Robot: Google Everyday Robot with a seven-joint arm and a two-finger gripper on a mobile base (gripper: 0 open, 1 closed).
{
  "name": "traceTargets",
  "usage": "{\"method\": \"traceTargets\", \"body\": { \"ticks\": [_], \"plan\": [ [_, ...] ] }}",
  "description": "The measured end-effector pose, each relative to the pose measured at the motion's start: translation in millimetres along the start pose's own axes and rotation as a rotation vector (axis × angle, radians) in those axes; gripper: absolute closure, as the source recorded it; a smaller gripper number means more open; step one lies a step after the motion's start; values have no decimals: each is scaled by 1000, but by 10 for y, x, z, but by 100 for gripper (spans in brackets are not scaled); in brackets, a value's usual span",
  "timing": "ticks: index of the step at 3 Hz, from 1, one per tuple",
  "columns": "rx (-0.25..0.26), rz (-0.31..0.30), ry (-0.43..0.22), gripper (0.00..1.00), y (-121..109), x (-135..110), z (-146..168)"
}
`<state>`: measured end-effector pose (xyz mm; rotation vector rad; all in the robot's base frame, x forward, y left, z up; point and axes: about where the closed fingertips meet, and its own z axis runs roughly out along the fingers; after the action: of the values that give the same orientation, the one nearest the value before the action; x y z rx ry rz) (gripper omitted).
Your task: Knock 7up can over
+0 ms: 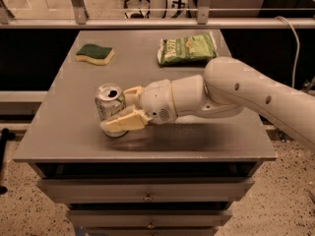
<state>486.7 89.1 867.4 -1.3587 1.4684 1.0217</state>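
Note:
The 7up can point(108, 103) stands upright on the grey table point(59, 132), left of centre near the front, pull-tab top showing. My gripper point(124, 108) reaches in from the right on the white arm. Its cream fingers are spread, one finger point(123, 123) across the can's front lower side and the other point(133, 91) at the can's right rear. The can sits between them, touching the front finger. The can's lower right side is hidden by that finger.
A green-topped yellow sponge point(95, 53) lies at the back left. A green crinkly snack bag point(187, 48) lies at the back right. The table's front edge point(147, 160) runs just below the can, above drawers. A rail and office chairs stand behind.

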Motion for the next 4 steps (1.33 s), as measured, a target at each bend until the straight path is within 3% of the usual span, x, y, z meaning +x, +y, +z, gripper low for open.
{"method": "traceTargets", "body": {
  "ticks": [1, 2, 3, 4],
  "plan": [
    [8, 26, -6, 69, 7, 15, -6],
    [109, 35, 49, 98, -92, -5, -485],
    [170, 12, 166, 100, -167, -149, -968],
    [192, 16, 355, 100, -313, -75, -1531]
  ]
}}
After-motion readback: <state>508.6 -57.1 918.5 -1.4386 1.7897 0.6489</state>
